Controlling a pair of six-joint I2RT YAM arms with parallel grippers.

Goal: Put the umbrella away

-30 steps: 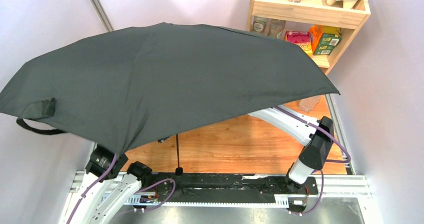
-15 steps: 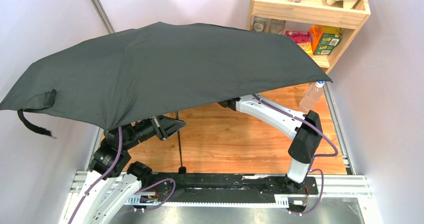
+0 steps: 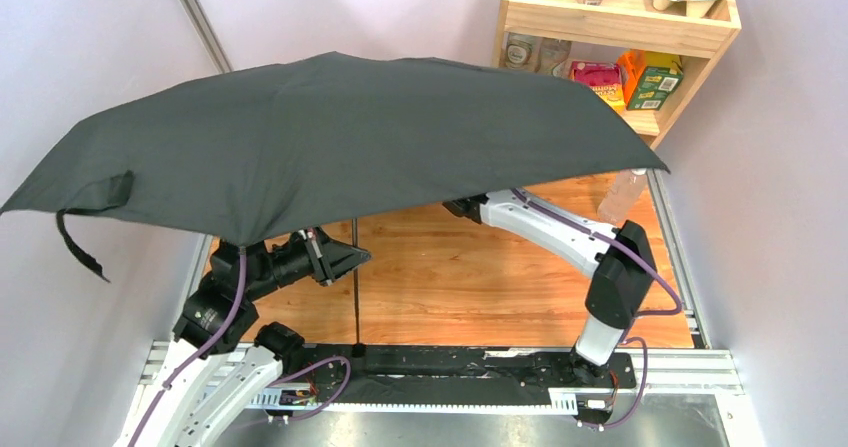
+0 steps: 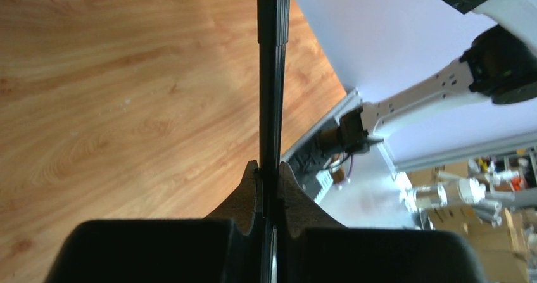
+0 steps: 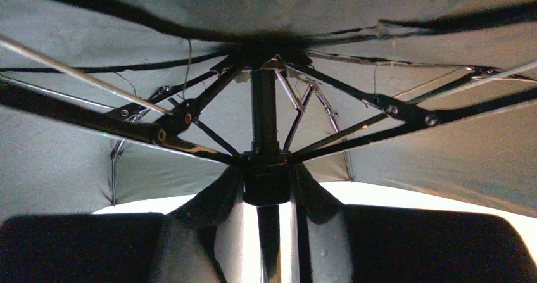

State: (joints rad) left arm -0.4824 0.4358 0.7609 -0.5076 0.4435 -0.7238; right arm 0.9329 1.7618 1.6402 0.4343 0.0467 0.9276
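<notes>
The black umbrella (image 3: pixel 350 137) is open, its canopy spread over the back of the table and my right gripper. Its thin shaft (image 3: pixel 355 287) runs down to the small handle (image 3: pixel 357 349) by the arm bases. A strap (image 3: pixel 80 242) hangs from the canopy's left edge. My left gripper (image 3: pixel 345 257) is shut on the shaft, which shows in the left wrist view (image 4: pixel 273 74) between my jaws (image 4: pixel 270 169). My right gripper is hidden under the canopy in the top view. In the right wrist view it (image 5: pixel 266 178) is shut on the umbrella's runner (image 5: pixel 266 191), below the ribs.
A wooden shelf (image 3: pixel 620 17) with boxes and jars stands at the back right. A clear bottle (image 3: pixel 618 195) stands at the table's right edge, partly under the canopy. The wooden table (image 3: pixel 480 287) shows in front. Walls stand close on both sides.
The canopy has tilted and shifted back, uncovering my left gripper on the shaft. The right arm's elbow has moved slightly. The strap now hangs down.
</notes>
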